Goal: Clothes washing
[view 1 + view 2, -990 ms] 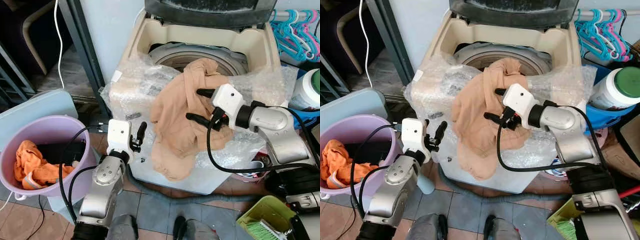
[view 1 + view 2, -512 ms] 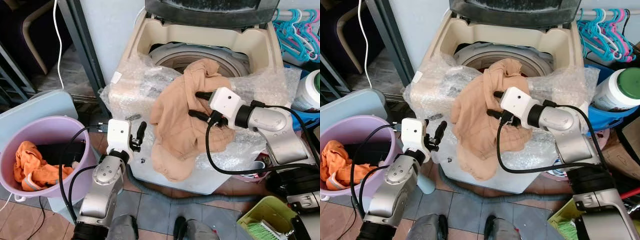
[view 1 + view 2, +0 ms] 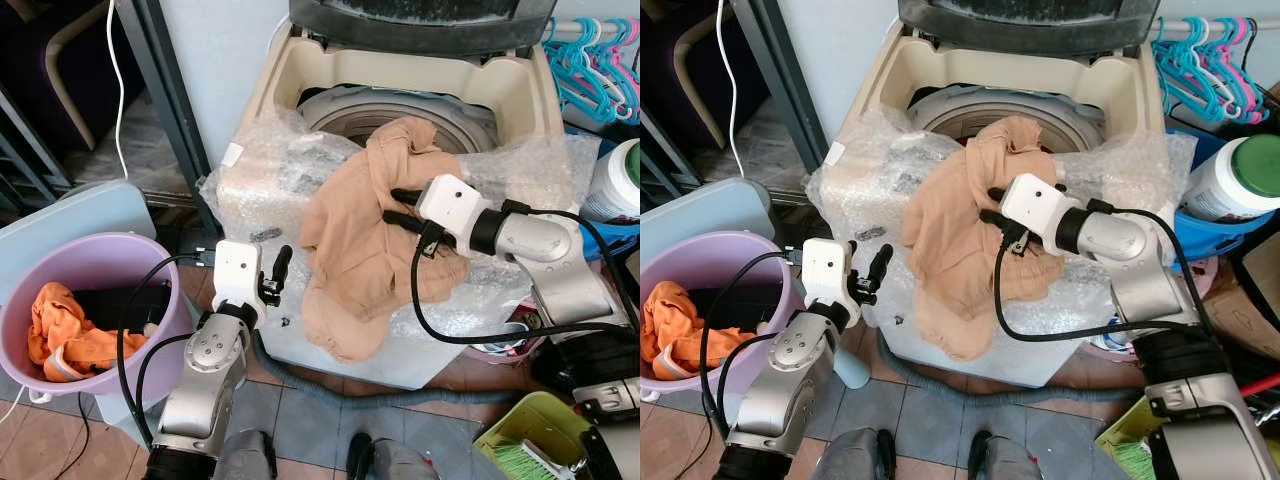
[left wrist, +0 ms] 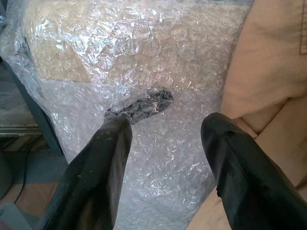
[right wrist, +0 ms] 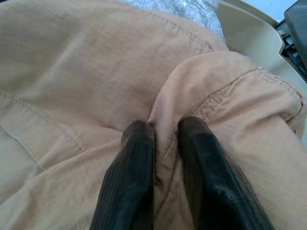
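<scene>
A tan garment (image 3: pixel 365 235) hangs over the front rim of the open top-loading washing machine (image 3: pixel 280 70), part in the drum, part down the bubble-wrapped front. My right gripper (image 3: pixel 393 205) is shut on a raised fold of the tan garment (image 5: pixel 165 124); the cloth is pinched between both fingers (image 5: pixel 132 172). My left gripper (image 3: pixel 279 268) stands open low at the machine's front left, its fingers (image 4: pixel 100 163) pointing at bubble wrap (image 4: pixel 144 72), apart from the cloth.
A purple bucket (image 3: pixel 60 265) with an orange cloth (image 3: pixel 65 340) stands on a light-blue chair to my left. A white jar with a green lid (image 3: pixel 620 180), coloured hangers (image 3: pixel 590 60) and a green bin (image 3: pixel 530 435) are on the right. Cables hang from both arms.
My right gripper's fingers have closed together on a fold of the tan garment, having been spread over it before. The left arm has not moved.
</scene>
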Robot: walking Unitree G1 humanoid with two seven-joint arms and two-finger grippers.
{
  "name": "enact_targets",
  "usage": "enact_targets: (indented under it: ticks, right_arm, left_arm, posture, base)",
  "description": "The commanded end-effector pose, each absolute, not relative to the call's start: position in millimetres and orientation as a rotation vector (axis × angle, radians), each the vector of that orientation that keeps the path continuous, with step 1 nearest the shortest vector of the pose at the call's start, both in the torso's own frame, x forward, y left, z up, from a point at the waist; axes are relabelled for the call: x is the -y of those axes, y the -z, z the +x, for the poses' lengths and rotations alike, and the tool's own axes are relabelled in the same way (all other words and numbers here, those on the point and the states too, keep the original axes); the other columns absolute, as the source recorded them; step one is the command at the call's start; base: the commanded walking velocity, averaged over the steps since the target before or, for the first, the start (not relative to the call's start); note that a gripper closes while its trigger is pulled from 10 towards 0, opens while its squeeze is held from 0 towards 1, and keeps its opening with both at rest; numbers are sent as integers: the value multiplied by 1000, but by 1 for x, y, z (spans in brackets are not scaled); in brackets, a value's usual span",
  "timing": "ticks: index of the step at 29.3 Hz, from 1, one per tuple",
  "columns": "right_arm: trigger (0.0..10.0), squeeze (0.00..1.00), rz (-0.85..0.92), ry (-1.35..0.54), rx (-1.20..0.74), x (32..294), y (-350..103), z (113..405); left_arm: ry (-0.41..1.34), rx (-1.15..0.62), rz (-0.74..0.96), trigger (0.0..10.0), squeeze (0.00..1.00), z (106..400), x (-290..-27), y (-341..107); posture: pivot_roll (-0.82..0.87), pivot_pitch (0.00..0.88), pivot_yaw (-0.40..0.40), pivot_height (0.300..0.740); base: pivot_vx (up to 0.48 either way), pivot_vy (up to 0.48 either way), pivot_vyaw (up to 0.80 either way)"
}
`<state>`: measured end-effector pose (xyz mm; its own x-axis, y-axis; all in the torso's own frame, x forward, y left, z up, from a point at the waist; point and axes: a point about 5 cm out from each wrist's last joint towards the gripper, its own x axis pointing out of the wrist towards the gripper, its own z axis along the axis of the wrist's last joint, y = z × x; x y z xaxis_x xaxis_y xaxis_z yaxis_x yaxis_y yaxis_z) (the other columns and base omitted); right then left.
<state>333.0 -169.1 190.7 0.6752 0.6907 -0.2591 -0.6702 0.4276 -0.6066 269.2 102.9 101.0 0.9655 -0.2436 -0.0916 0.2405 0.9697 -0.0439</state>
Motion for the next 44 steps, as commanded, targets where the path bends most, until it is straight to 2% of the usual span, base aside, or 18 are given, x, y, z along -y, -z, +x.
enact_targets:
  ticks: [1,7,14,15,18,19,20,21,23,26,27,31,37,44]
  right_arm:
    - [0,0,-743,-798,54,172,-200,340]
    - [0,0,-569,-547,161,186,-248,375]
    - [0,0,-551,-485,190,186,-287,398]
    - [0,0,-553,-483,216,183,-304,402]
    - [0,0,-516,-554,238,179,-315,401]
    - [3059,325,-519,-616,230,178,-314,398]
    - [3059,325,-523,-658,224,178,-313,397]
    - [10000,1000,-542,-743,202,181,-306,391]
    - [10000,1000,-521,-894,150,185,-291,379]
    - [10000,1000,-506,-987,78,190,-276,367]
    - [10000,1000,-551,-1028,29,195,-264,360]
    - [10000,1000,-567,-965,9,211,-242,343]
    - [10000,1000,-555,-868,47,224,-232,322]
    - [10000,1000,-543,-899,0,224,-224,299]
  left_arm:
    - [239,-109,-19,10000,0,268,-105,-99]
    - [248,-102,-15,10000,0,271,-103,-100]
    - [246,-96,-20,10000,0,273,-100,-100]
    - [242,-88,-20,10000,0,273,-100,-101]
    - [221,-81,-23,10000,0,274,-102,-102]
    - [212,-81,-25,10000,0,273,-103,-102]
    - [206,-81,-27,10000,0,273,-104,-101]
    - [198,-84,-29,10000,0,272,-105,-100]
    - [195,-87,-32,10000,0,270,-105,-99]
    - [196,-90,-35,10000,0,269,-104,-99]
    - [200,-92,-35,10000,0,270,-104,-99]
    - [210,-90,-26,10000,0,272,-106,-98]
    - [232,-91,-25,10000,0,274,-103,-99]
    - [265,-85,-26,10000,0,279,-97,-100]
  posture:
    - [-37,71,23,740]
    - [-42,65,23,740]
    - [-40,52,9,740]
    - [-32,47,-2,740]
    - [-22,43,-19,740]
    - [-20,42,-23,740]
    - [-19,43,-25,740]
    - [-19,45,-29,740]
    - [-20,48,-29,740]
    - [-29,53,-23,740]
    - [-34,56,-19,740]
    - [-59,61,-3,740]
    - [-84,63,17,740]
    - [-102,55,33,740]
  base:
    - [0,0,0]
    - [0,0,0]
    - [0,0,0]
    - [0,0,0]
    - [0,0,0]
    - [0,0,0]
    - [0,0,0]
    - [0,0,0]
    - [0,0,0]
    - [0,0,0]
    - [0,0,0]
    - [0,0,0]
    - [0,0,0]
    - [0,0,0]
